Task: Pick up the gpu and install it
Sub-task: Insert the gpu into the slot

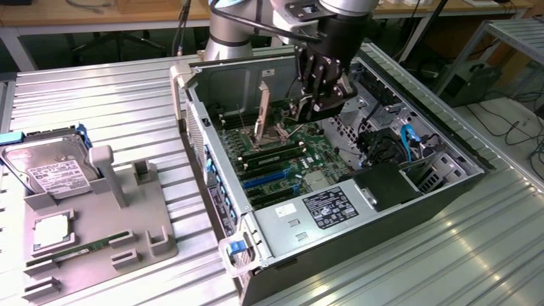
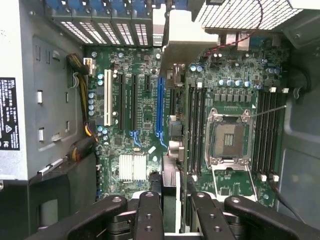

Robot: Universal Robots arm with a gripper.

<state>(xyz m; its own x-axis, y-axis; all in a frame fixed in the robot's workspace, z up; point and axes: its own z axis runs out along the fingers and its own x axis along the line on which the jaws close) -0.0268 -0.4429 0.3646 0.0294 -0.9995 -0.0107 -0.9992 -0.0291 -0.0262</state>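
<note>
1. The gpu point(image 1: 264, 107), in the exterior view, stands upright on edge inside the open computer case point(image 1: 213, 115). Its pale metal bracket faces the rear wall, and the card hangs over the motherboard point(image 1: 293, 159) rather than sitting in it.
2. Same view: the gripper point(image 1: 313, 102) reaches down into the case beside the card's upper edge. The dark fingers point(image 1: 316, 80) appear narrowed around something thin, though the contact itself is hard to make out here.
3. Same view: the hard drive point(image 1: 53, 171) and the memory stick point(image 1: 81, 250) rest on the grey holder tray point(image 1: 136, 242) at the exterior view's left, well apart from the work.
4. Wrist view: the gpu point(image 2: 170, 182) runs edge-on between the finger pads point(image 2: 149, 215), which stand close together, clamped on the card.
5. Wrist view: the card's edge lies near the blue expansion slot point(image 2: 160, 107) but looks offset from it, toward the CPU socket point(image 2: 226, 137).
6. Judgement: good seating calls for the card parallel to the slot, the bracket lined up with the rear opening, and a straight, even press without tilt.
</note>
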